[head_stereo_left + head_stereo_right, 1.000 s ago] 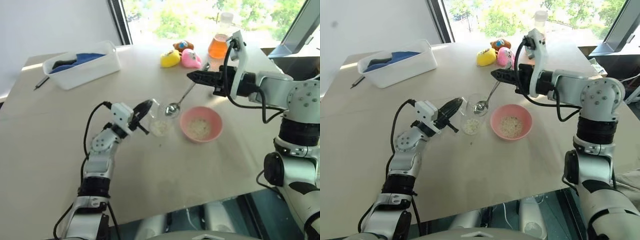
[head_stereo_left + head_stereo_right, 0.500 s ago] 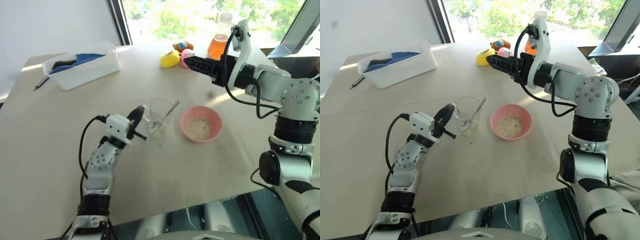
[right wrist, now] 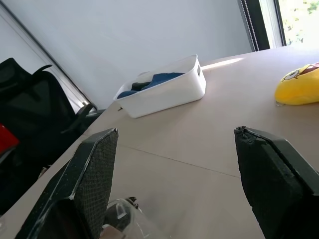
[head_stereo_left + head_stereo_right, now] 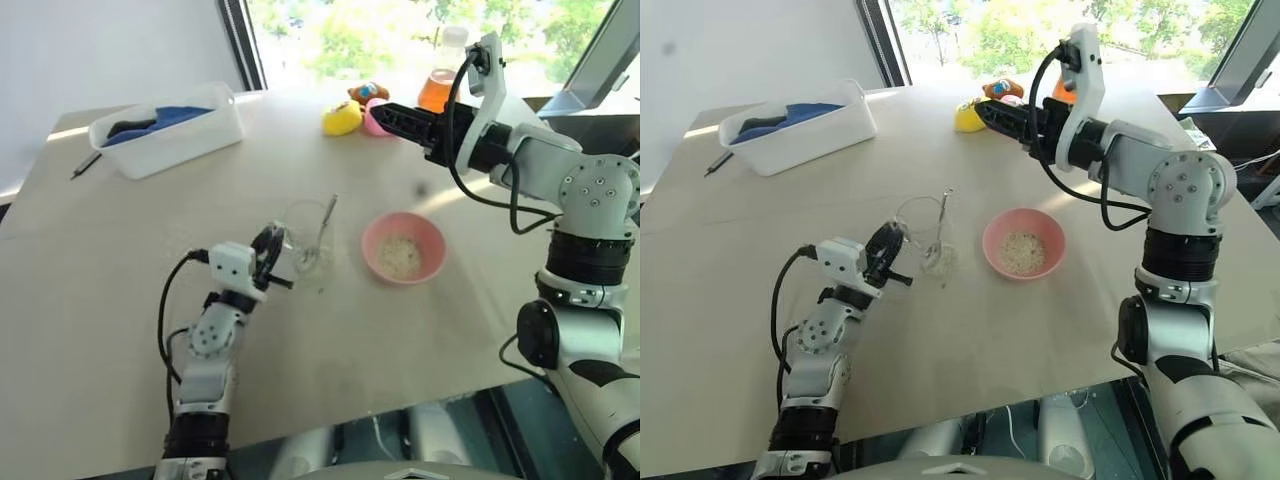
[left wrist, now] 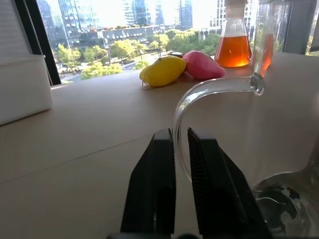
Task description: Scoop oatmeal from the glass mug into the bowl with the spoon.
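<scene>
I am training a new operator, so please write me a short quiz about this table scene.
1. True or false: the spoon stands in the mug.
2. What lies in the bowl? A: oatmeal. B: orange liquid. C: a pen.
3. Are the fingers of the right gripper open or shut?
Key: 1 true; 2 A; 3 open.

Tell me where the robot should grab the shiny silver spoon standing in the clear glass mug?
Probably the thin handle of the shiny silver metal spoon, coming from above. Its head sits down inside the clear glass mug, and only the handle pokes up past the rim, leaning toward the pink bowl.
</scene>
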Available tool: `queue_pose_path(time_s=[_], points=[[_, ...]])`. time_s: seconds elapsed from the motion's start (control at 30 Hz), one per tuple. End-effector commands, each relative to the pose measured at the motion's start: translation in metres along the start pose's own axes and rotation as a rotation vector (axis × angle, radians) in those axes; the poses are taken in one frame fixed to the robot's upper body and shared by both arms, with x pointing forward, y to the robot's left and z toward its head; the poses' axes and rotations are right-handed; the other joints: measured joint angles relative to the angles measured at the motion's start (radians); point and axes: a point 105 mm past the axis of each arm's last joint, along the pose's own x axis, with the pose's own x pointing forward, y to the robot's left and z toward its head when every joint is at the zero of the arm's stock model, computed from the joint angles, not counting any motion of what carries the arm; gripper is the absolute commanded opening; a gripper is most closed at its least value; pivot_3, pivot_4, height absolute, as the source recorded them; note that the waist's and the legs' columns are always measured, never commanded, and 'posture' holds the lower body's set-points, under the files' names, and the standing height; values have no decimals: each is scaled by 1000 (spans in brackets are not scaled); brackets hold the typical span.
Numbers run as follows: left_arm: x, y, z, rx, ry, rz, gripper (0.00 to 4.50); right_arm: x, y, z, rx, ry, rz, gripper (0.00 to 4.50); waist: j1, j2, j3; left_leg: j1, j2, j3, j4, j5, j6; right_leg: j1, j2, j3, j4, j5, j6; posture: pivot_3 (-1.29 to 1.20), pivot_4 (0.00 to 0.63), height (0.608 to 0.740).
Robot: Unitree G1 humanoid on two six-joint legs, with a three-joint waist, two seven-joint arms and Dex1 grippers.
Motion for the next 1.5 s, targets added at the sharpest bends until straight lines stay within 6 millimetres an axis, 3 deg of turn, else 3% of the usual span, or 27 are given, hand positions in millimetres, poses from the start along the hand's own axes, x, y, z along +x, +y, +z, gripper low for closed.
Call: queue_pose_path(time_s=[0.03,0.1,0.17,0.43,0.63,0.87,0.97,1.0,1.03,1.1,1.17,1.33,1.5], points=[[-1,6,8,15,-23,11,2292,-1,13,18,-31,-61,52,3775,0,0,0,0,0,0,0,0,0,0,0,0,0,0,0,0,150,740],[-2,5,12,22,-30,-9,3370,-1,13,18,-29,-58,53,3775,0,0,0,0,0,0,0,0,0,0,0,0,0,0,0,0,150,740],[-4,3,18,13,-44,-29,4147,-2,13,18,-29,-56,53,3775,0,0,0,0,0,0,0,0,0,0,0,0,0,0,0,0,150,740],[-33,1,33,19,-21,-133,4147,-12,8,11,-32,-48,54,3775,0,1,0,0,1,0,-2,0,0,0,0,0,-2,0,0,0,150,740],[-66,0,45,-12,42,-176,4147,-62,-25,-13,-108,-85,4,3775,19,0,0,0,0,-1,-4,0,0,1,0,-1,-6,0,0,0,150,740],[-108,-9,41,-96,170,-200,4147,-120,-48,-45,-256,-66,-121,3775,25,2,1,1,3,1,-8,-1,1,2,2,-1,-11,0,0,0,150,740],[-118,-10,35,-95,211,-167,4333,-149,-60,-72,-212,-58,-180,3775,29,2,1,3,3,1,-8,-1,1,4,2,0,-11,0,0,0,150,740],[-121,-10,33,-99,220,-162,4500,-158,-61,-85,-228,-26,-179,4291,34,1,1,3,3,2,-8,-1,1,5,2,0,-11,0,0,0,150,740],[-123,-10,30,-90,233,-154,4500,-167,-62,-104,-273,44,-173,4431,37,1,1,3,3,1,-8,-1,1,5,2,0,-11,0,0,0,150,740],[-128,-5,19,-46,278,-88,4500,-184,-60,-140,-313,178,-133,4431,46,2,0,3,2,1,-8,-1,1,5,4,-1,-12,0,0,0,150,740],[-136,0,5,17,353,-45,4500,-197,-59,-161,-301,239,-111,4431,50,2,0,4,2,3,-8,-1,2,6,5,0,-12,0,0,0,150,740],[-146,-5,-3,16,421,-37,4500,-211,-60,-177,-311,295,-55,4431,47,2,2,21,7,6,-10,-6,8,22,7,3,-18,0,1,0,150,740],[-147,-15,0,-14,396,-62,4500,-210,-67,-180,-333,293,-42,4431,52,1,3,21,7,6,-10,-5,7,24,9,2,-18,0,1,0,150,740]])
